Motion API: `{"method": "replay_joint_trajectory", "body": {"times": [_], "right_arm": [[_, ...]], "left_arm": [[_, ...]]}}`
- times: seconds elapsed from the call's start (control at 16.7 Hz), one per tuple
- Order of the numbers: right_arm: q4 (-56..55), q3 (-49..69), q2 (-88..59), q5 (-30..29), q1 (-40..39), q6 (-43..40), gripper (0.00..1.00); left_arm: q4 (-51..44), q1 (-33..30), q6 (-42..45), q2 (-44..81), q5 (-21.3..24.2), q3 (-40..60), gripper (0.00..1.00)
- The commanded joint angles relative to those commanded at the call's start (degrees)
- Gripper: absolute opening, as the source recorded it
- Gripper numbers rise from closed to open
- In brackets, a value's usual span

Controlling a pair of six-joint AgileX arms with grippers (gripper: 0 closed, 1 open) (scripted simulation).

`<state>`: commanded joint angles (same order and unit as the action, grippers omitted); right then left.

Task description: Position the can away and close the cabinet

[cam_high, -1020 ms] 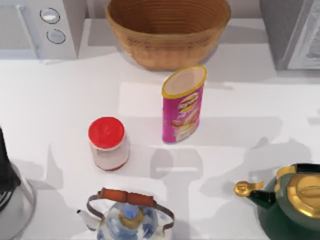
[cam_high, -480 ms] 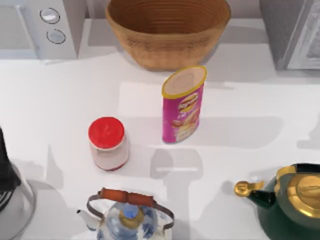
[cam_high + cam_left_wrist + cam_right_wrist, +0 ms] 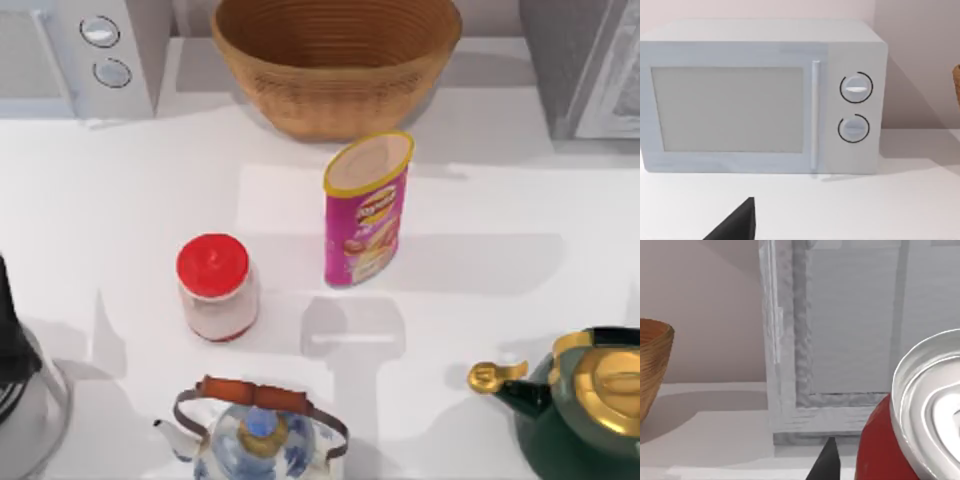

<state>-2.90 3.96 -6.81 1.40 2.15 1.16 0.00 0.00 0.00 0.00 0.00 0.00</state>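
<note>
1. Bright, even light over my white table (image 3: 120, 200); no glare.
2. Soft grey shadows stretch rightward from the chip tube (image 3: 366, 210) and jar (image 3: 215, 288).
3. Basket (image 3: 335, 60) shades the counter beneath; edges slightly soft.

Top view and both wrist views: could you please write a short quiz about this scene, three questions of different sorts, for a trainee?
1. True or false: in the top view, the pink chips tube lies flat on its side.
2. In the right wrist view, what rises behind the red can? A) a kettle B) the cabinet C) a jar
3. Fill the gap: in the left wrist view, the microwave has ___ round dials on its front.

Key: 1. False, it stands upright. 2. B. 3. two.
</note>
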Motion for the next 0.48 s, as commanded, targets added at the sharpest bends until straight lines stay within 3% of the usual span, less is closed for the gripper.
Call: {"method": "replay_joint_trajectory", "body": {"times": [0.48], "right_arm": [[2.9, -4.0, 6.8, -1.4, -2.1, -1.2, 0.00]], "left_arm": [[0.0, 0.0, 0.0, 0.0, 0.0, 0.0, 1.00]]}}
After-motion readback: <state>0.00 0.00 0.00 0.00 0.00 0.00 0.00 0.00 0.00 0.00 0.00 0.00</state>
